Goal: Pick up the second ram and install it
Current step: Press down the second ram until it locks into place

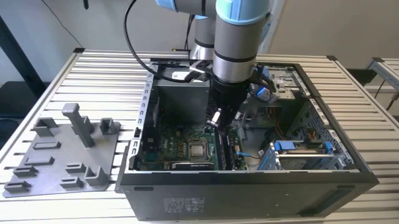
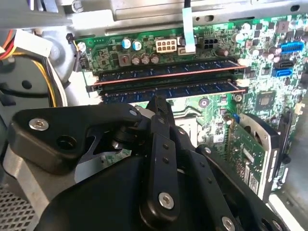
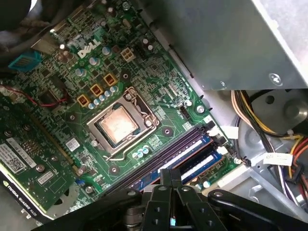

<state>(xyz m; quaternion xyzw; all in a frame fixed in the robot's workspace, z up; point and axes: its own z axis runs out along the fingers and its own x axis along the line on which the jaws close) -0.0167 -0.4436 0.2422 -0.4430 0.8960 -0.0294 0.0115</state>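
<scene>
Second ram seated in motherboard slot inside computer case; jaws closed, empty, above it.

The arm is showing silver tube sections, pale blue joint caps, black bands and a black cable; its black end effector has silver screws.

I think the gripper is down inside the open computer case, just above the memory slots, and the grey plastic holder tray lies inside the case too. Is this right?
Not entirely. The gripper is inside the computer case, near the memory slots, but the exterior view shows the grey holder tray outside, on the table at the exterior view's left.
</scene>
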